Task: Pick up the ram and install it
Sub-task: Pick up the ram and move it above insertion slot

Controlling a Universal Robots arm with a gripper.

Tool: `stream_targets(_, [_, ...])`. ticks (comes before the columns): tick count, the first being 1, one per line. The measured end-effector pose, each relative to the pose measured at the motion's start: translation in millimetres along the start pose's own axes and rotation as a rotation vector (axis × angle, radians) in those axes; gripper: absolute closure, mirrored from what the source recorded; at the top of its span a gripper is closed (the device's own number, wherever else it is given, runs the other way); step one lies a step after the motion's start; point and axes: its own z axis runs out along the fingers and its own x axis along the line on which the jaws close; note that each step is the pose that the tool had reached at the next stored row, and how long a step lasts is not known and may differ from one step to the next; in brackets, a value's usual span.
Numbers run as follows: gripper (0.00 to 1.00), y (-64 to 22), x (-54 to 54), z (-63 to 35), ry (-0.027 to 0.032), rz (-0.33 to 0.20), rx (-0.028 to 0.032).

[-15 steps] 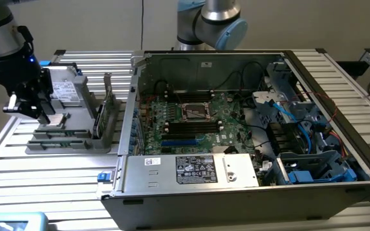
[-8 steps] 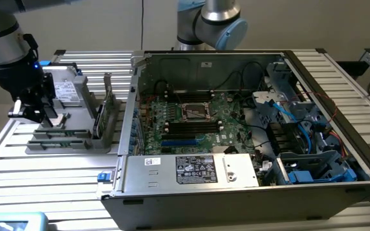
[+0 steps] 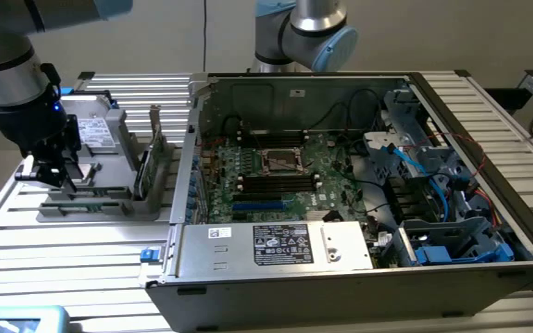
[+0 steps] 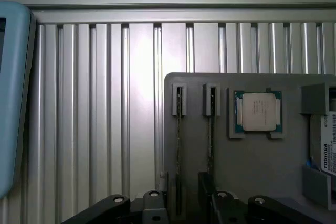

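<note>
- The jaws stand part open above the ram point(image 4: 178, 140); nothing is clamped.
- In the exterior view the arm point(image 3: 12, 76) stands at the exterior view's left, its wrist turned straight down and the black gripper point(image 3: 55, 170) low over the grey holder point(image 3: 109, 201), beside the open computer case point(image 3: 341, 298).
- The ram stands on its long edge in a slot of the holder, one end seated in a small grey bracket, the other end below the fingers.
- It is seen edge-on: a thin, long, dark green strip; its chips and label cannot be made out from this angle.
- A second stick point(image 4: 211, 135) stands parallel in the next slot, just beside it.
- A square silver processor point(image 4: 257, 111) lies flat further along the holder, apart from both sticks.
</note>
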Motion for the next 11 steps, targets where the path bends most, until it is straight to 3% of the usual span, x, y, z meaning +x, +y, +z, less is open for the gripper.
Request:
stream_targets(8, [0.64, -1.9, 1.3, 14.3, 0.0003, -0.005, -0.0003])
stream_targets(11, [0.64, -2.2, 1.3, 18.7, 0.0002, -0.005, 0.0060])
